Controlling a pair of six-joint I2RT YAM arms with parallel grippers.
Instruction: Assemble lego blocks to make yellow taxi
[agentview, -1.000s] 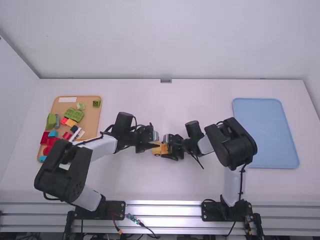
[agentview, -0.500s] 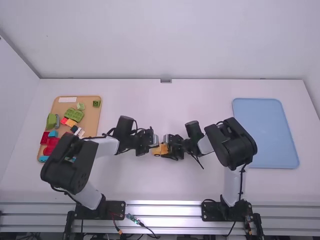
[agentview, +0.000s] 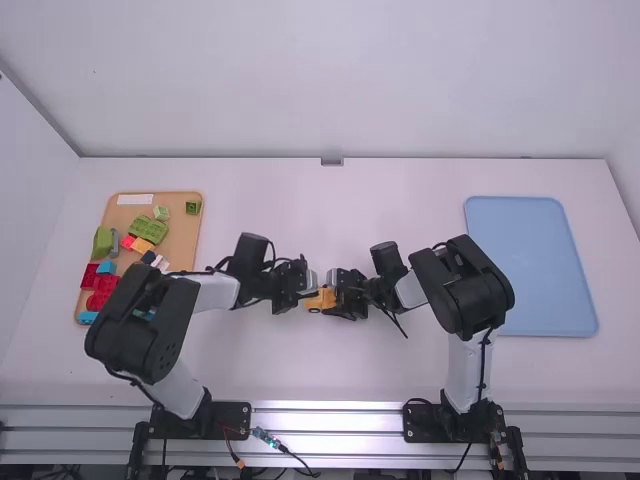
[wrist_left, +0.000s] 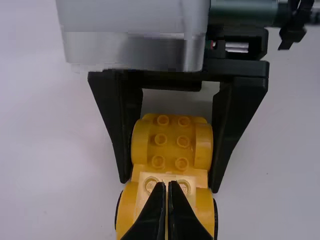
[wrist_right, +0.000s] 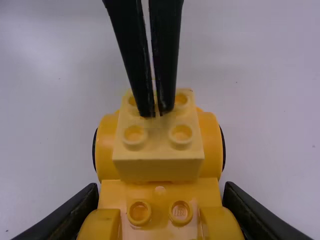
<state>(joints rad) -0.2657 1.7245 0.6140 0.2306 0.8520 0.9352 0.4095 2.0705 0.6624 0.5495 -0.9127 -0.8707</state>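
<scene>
White table (agentview: 300, 370), yellow car (wrist_left: 171, 145) in right gripper (agentview: 335, 298) (pale block (wrist_right: 158, 150) atop)

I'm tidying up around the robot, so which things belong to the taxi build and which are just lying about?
Taxi build:
- yellow car base, held by the right gripper
- pale yellow block on it, under the closed left gripper

Lying about, seemingly:
- blue tray
- green blocks and red blocks in the brown tray, though some may be needed
</scene>
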